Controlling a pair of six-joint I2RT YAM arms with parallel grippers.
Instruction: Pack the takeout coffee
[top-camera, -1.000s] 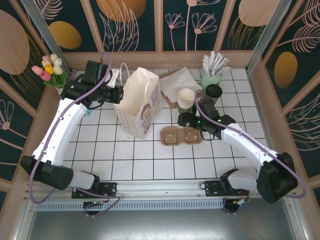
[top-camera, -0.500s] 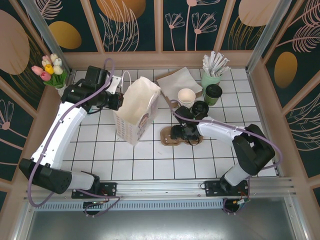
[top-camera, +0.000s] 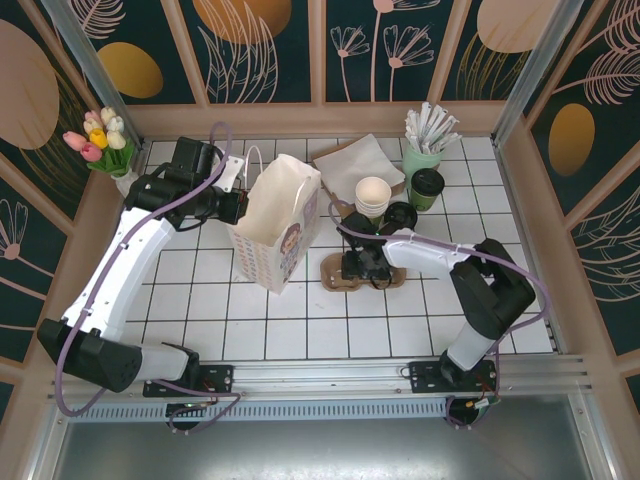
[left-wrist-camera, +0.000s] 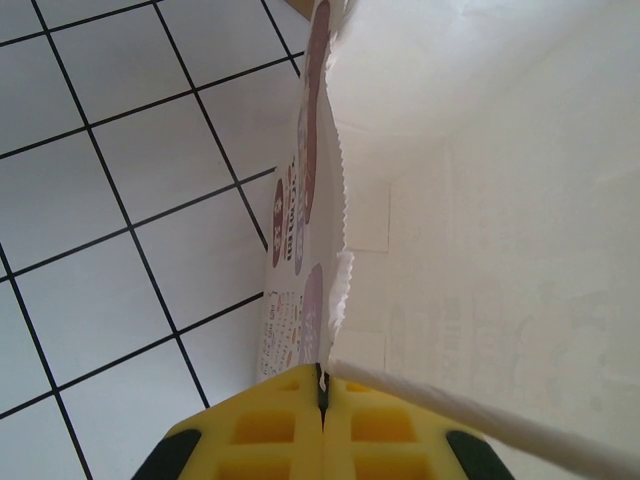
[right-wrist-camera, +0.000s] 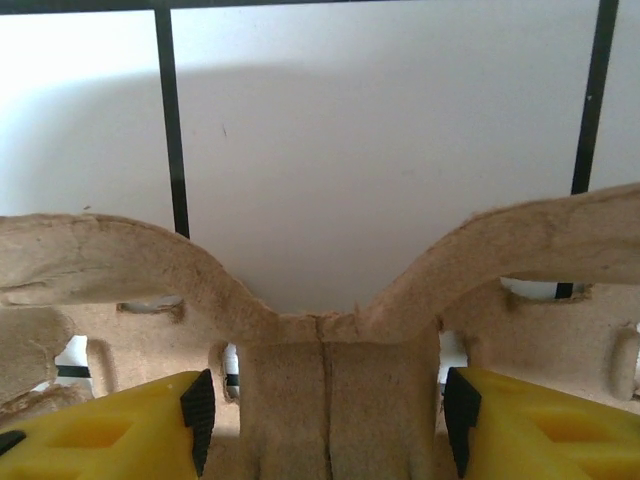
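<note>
The takeout coffee (top-camera: 426, 187), a dark green cup with a black lid, stands at the back right. A white paper bag (top-camera: 275, 225) stands open and tilted left of centre. My left gripper (top-camera: 238, 205) is shut on its rim; in the left wrist view the yellow fingers (left-wrist-camera: 322, 385) pinch the bag's edge (left-wrist-camera: 330, 250). A brown cardboard cup carrier (top-camera: 335, 275) lies flat near the middle. My right gripper (top-camera: 362, 265) is down over it. In the right wrist view the right gripper (right-wrist-camera: 328, 405) straddles the carrier's middle bridge (right-wrist-camera: 330, 360), with a thin gap at each pad.
A stack of cream-rimmed cups (top-camera: 373, 195) and a dark round-lidded thing (top-camera: 401, 214) stand just behind the carrier. A mint holder of white sticks (top-camera: 425, 150) and brown napkins (top-camera: 355, 160) sit at the back. Tulips (top-camera: 97, 135) occupy the left corner. Wooden walls enclose the table.
My right gripper swung left and down onto the carrier, and its jaws narrowed around the middle bridge. The left gripper kept its hold while the bag tipped a little.
</note>
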